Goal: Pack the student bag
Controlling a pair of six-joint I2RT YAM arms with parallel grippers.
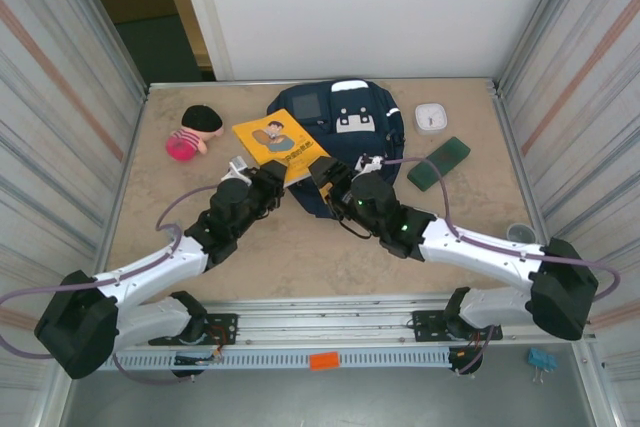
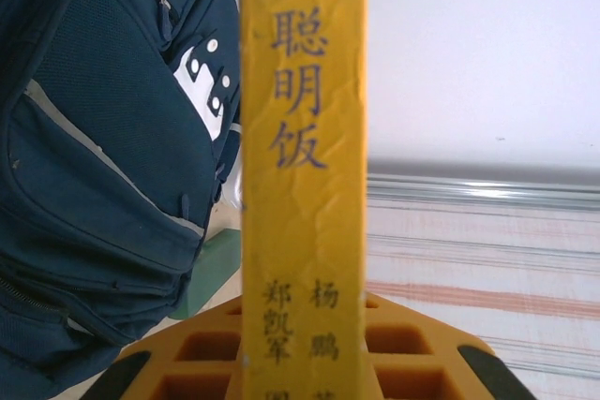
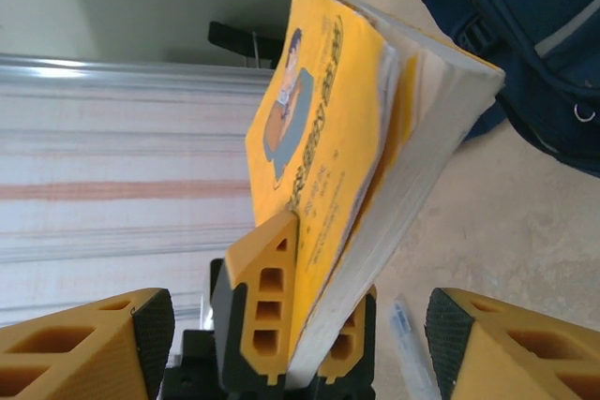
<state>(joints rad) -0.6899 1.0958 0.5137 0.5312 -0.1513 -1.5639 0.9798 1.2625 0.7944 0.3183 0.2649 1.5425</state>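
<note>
Tabletop (image 1: 300, 257): I see a beige, marbled surface with a metal rim.
Student bag (image 1: 375, 147): my landmark. It is navy and lies flat at the far middle, front pocket up.
Left of the bag: a plush doll (image 1: 193, 133) with black hair and a pink striped body, well apart from it.
Right of the bag: a small white square box (image 1: 431, 117) lies near it. A dark green flat case (image 1: 439, 163) lies aslant on the near side of that box.
Further right, nearer me than the bag: a clear cup (image 1: 520, 234) by the rim.
Beside the bag: my right wrist view shows a pale pen (image 3: 405, 344) on the bare surface, not touching the bag.
</note>
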